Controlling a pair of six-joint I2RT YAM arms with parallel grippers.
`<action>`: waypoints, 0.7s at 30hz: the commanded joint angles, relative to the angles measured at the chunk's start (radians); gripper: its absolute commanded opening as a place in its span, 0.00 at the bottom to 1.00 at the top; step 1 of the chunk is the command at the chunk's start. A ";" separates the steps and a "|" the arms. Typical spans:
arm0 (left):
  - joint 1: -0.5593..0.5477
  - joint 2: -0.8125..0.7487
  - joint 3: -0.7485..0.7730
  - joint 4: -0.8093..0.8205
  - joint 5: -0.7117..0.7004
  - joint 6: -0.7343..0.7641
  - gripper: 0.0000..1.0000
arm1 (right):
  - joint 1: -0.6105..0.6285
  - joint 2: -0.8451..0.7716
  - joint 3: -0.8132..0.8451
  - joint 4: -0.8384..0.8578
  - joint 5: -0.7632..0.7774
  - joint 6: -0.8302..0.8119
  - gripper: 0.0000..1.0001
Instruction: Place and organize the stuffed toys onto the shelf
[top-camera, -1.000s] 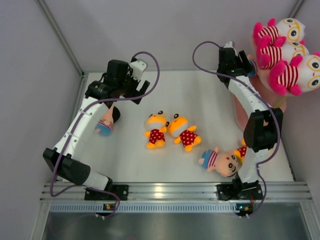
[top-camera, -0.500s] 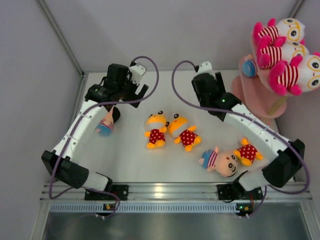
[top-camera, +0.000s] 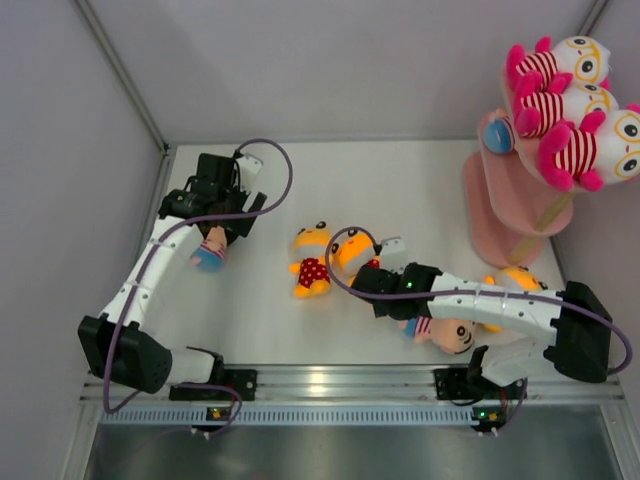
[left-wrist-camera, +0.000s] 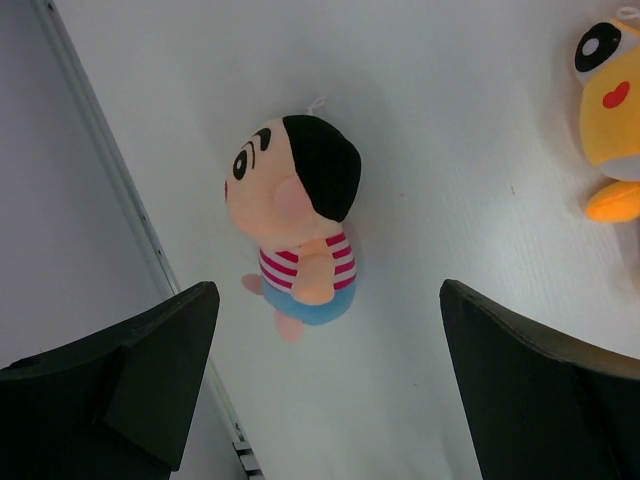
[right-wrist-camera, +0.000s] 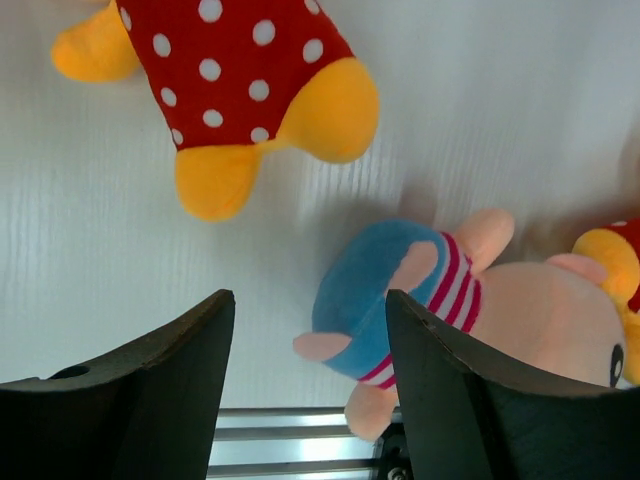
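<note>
Right gripper (right-wrist-camera: 307, 305) hangs with its fingers spread over the blue end of a boy doll (right-wrist-camera: 420, 300), gripping nothing. The doll lies on the table (top-camera: 420, 190) near the front edge, and a polka-dot toy (right-wrist-camera: 245, 70) lies just beyond the fingers. Left gripper (left-wrist-camera: 328, 290) is wide apart too, above a second boy (left-wrist-camera: 300, 215) lying on his side near the table's left edge, not touching him. From above, the polka-dot toy has a twin (top-camera: 313, 262) just beside it mid-table. A third polka-dot toy (top-camera: 520, 278) peeks out behind the right arm (top-camera: 500, 300), close to the boy doll. At the far right corner stands the shelf (top-camera: 505, 195), with three striped toys (top-camera: 565, 100) piled on its top tier and a blue bit of plush (top-camera: 497, 138) showing on the tier below.
</note>
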 joint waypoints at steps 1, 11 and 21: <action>0.012 -0.058 -0.002 0.030 0.018 0.000 0.98 | 0.064 -0.007 0.019 -0.120 -0.009 0.222 0.62; 0.014 -0.032 0.013 0.030 0.069 -0.003 0.98 | 0.150 -0.023 -0.090 -0.154 0.056 0.408 0.68; 0.014 -0.020 0.020 0.028 0.063 0.003 0.98 | 0.004 0.012 -0.221 0.094 0.053 0.251 0.61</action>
